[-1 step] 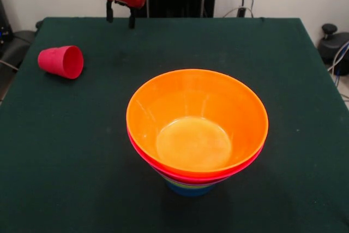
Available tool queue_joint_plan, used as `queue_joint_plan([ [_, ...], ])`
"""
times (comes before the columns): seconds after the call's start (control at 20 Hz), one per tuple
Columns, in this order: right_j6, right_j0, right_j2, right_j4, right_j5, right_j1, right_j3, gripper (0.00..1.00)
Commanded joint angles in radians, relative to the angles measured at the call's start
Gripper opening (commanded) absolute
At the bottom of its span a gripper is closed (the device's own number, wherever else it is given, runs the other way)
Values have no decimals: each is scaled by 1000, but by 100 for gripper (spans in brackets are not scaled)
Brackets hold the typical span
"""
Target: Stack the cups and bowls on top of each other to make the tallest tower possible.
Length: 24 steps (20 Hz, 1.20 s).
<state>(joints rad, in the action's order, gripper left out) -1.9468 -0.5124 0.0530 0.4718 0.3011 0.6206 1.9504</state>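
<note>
A nested tower (196, 156) of bowls is seen near the middle of the dark green table (65, 151), topped by a wide orange bowl (197, 118) with pink and blue rims showing below. A red cup (61, 61) is lying on its side at the left. The gripper (120, 17) is raised at the top edge, its fingers held apart and empty.

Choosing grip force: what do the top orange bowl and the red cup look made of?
Orange bowl: apparently glossy plastic, with light sheen on its smooth inner wall. Red cup, lying on its side: likely plastic too, duller and evenly coloured. Neither is certain from appearance alone.
</note>
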Motion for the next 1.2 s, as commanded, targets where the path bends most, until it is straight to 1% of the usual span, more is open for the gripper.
queue_joint_plan([
  [0.05,-161,46,-17,-49,-12,-77,10,100],
  [0.3,-141,47,-5,-46,-23,-63,30,100],
  [0.45,-136,52,-6,-47,-23,-63,22,100],
  [0.65,-120,58,-20,-47,-17,-39,11,100],
  [0.85,-121,77,-26,-53,-19,-4,0,100],
  [1.0,-136,99,-12,-48,-50,37,0,100],
  [1.1,-129,97,-18,-44,-62,66,9,100],
  [1.2,-121,86,-27,-44,-66,80,19,100],
])
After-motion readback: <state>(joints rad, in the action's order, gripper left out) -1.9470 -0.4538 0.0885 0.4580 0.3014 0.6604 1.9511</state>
